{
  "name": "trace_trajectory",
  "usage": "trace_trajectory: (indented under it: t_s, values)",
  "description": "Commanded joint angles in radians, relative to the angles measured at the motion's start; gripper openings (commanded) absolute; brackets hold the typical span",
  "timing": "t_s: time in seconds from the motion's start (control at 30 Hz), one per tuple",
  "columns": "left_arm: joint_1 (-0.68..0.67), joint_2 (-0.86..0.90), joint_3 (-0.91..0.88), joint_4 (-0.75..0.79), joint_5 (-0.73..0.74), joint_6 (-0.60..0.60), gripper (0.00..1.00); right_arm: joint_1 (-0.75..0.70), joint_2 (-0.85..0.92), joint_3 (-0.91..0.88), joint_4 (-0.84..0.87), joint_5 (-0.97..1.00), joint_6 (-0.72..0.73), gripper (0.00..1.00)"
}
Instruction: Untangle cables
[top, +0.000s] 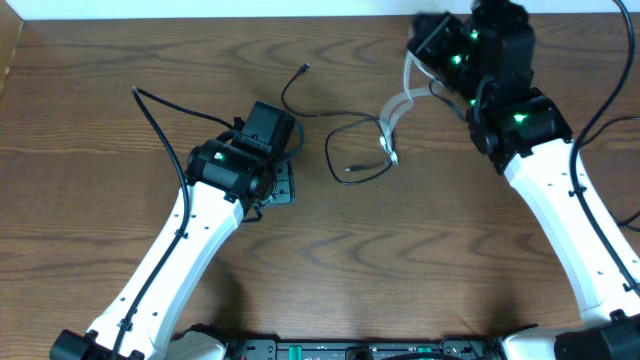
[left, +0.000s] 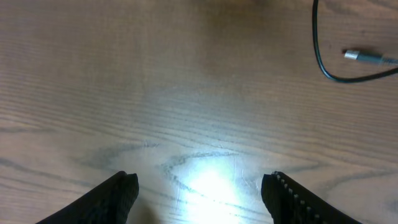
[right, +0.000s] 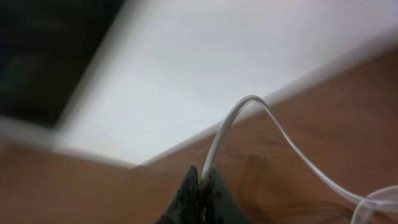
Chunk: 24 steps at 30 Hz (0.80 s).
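A thin black cable (top: 331, 150) lies looped on the wooden table between the arms, one end (top: 304, 69) toward the back. In the left wrist view the black cable (left: 319, 59) curves at the upper right beside a small silver plug (left: 356, 55). The white cable (top: 392, 115) hangs in folded loops down to the table, crossing the black loop. My right gripper (top: 413, 62) is raised at the back and shut on the white cable (right: 231, 122), pinched at the fingertips (right: 201, 180). Left of the black loop, my left gripper (left: 199, 186) is open over bare wood, holding nothing.
The table's back edge (top: 200, 17) meets a white wall, close behind the right gripper. The left arm's thicker black wire (top: 152, 108) arcs over the table on the left. The right arm's wire (top: 607, 92) runs at the far right.
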Motion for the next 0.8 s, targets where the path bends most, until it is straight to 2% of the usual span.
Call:
trace_trajectory:
  t_s: [0.0,0.1,0.17,0.3,0.33,0.47,0.6,0.77]
  values:
    - [0.000,0.009,-0.004,-0.004,-0.002,0.009,0.69,0.001,-0.011,0.012,0.177,-0.317,-0.013,0.01]
    - [0.000,0.009,-0.004,-0.004,-0.002,0.009,0.69,-0.003,-0.017,0.012,0.310,-0.306,-0.013,0.01]
    - [0.000,0.009,-0.004,-0.004,-0.002,0.009,0.69,-0.019,-0.021,0.012,0.279,-0.245,-0.013,0.01]
    - [0.000,0.009,-0.004,-0.004,-0.002,0.009,0.69,-0.035,-0.021,0.012,0.024,-0.073,-0.013,0.01]
    - [0.000,0.009,-0.004,-0.004,-0.002,0.009,0.69,-0.045,-0.021,0.012,-0.139,0.068,-0.013,0.01]
    - [0.000,0.009,-0.004,-0.003,-0.002,0.009,0.69,-0.045,-0.020,0.012,-0.319,0.246,-0.013,0.01]
    - [0.000,0.009,-0.004,0.038,0.084,0.009,0.69,-0.045,-0.021,0.012,-0.314,0.196,-0.013,0.01]
    - [0.000,0.009,-0.004,0.184,0.321,0.010,0.69,-0.044,-0.021,0.012,-0.300,0.102,-0.013,0.01]
